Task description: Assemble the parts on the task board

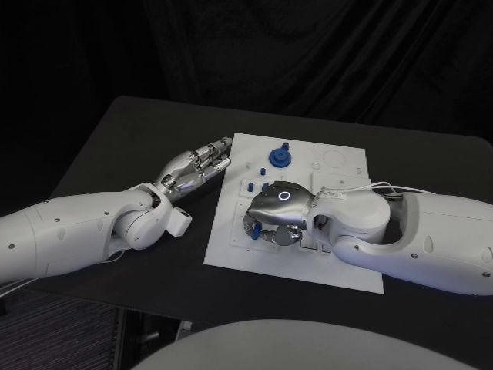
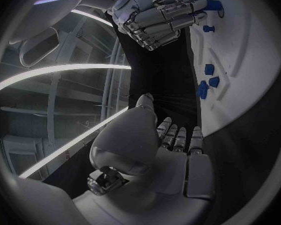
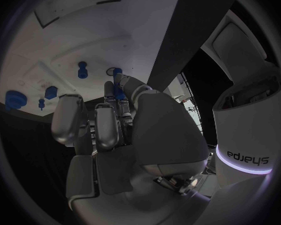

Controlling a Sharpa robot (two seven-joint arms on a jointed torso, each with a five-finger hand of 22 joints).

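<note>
Head view: one task board (image 1: 336, 266), two hands, left hand (image 1: 196, 167) fingers straight and empty, right hand (image 1: 273, 218) gripping a small blue part.

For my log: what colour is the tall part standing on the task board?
Blue; the tall part shows best in the head view.

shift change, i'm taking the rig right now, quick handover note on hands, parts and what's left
Left hand: open, fingers stretched out flat at the task board's left edge, holding nothing.
Right hand: curled down over the near middle of the board; it holds a small blue part.
Parts: a large round blue part stands near the far edge; several small blue parts lie near the left edge, just beyond the right hand.
Done: nothing plainly assembled that I can confirm.
Left: seat the loose small parts.
</note>
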